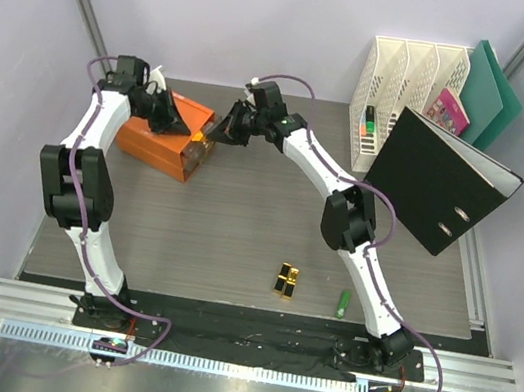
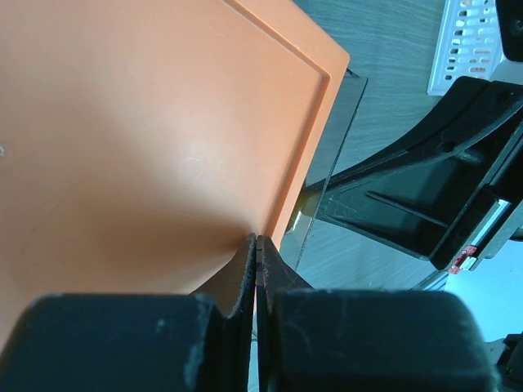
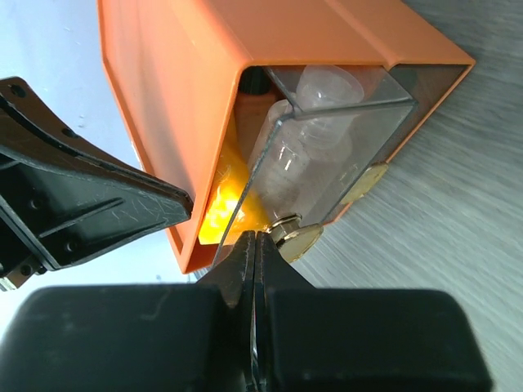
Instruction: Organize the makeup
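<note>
The orange box with drawers (image 1: 162, 143) stands at the back left. My left gripper (image 1: 179, 125) is shut and its tips (image 2: 257, 239) rest on the box's orange top (image 2: 147, 139). My right gripper (image 1: 220, 134) is shut, with its tips (image 3: 257, 237) against the clear drawer front beside its gold knob (image 3: 299, 238). The drawer stands slightly out and holds a clear bottle (image 3: 315, 135) and an orange-yellow tube (image 3: 222, 208). Two black-gold lipsticks (image 1: 286, 279) and a small green tube (image 1: 342, 304) lie on the table near the front. The other makeup is out of view.
A black binder (image 1: 442, 182) leans at the right against white file racks (image 1: 402, 94). Green folders (image 1: 492, 89) and a pink booklet (image 1: 447, 111) stand in the racks. The table (image 1: 234, 242) ends at a metal rail in front.
</note>
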Available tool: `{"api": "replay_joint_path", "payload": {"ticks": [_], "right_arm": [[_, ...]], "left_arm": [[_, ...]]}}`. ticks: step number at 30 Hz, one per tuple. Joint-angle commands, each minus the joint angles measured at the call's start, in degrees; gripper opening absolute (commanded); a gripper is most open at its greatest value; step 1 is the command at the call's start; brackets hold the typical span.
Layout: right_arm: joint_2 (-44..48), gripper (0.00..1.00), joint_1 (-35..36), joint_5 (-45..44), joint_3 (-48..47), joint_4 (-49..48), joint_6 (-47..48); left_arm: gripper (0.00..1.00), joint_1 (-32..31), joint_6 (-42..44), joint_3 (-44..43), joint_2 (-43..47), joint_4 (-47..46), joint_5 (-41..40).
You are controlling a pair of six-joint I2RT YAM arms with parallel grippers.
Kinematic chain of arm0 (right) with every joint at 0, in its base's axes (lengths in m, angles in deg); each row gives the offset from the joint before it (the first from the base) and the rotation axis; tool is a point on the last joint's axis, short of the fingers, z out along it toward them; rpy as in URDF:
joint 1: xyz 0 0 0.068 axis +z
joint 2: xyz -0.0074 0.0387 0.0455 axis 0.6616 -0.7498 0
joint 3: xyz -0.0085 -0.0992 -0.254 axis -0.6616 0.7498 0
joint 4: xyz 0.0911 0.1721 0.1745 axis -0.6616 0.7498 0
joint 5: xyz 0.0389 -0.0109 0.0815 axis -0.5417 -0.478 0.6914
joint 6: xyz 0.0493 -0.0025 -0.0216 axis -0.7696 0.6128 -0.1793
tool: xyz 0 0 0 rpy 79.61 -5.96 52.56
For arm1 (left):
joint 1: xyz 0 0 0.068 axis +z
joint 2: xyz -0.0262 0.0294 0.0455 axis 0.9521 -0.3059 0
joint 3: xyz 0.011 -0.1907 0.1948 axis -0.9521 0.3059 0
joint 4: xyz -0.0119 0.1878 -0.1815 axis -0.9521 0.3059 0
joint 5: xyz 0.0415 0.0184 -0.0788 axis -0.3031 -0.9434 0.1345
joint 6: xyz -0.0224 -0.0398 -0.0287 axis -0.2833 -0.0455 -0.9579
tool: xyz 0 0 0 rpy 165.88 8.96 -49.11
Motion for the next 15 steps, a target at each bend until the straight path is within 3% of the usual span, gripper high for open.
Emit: {"api": "replay_joint_path", "payload": {"ticks": [1, 15], "right_arm": [[-3.9, 0.02, 4.0, -2.2, -2.7, -11.1, -3.5], [-5.7, 0.05, 4.4, -1.4, -4.3, -15.3, -6.9]], "left_arm": [[0.0, -0.6, 6.7, 7.1, -10.4, 17.9, -17.1], [0.0, -0.8, 6.5, 6.4, -11.9, 18.2, -17.0]]}}
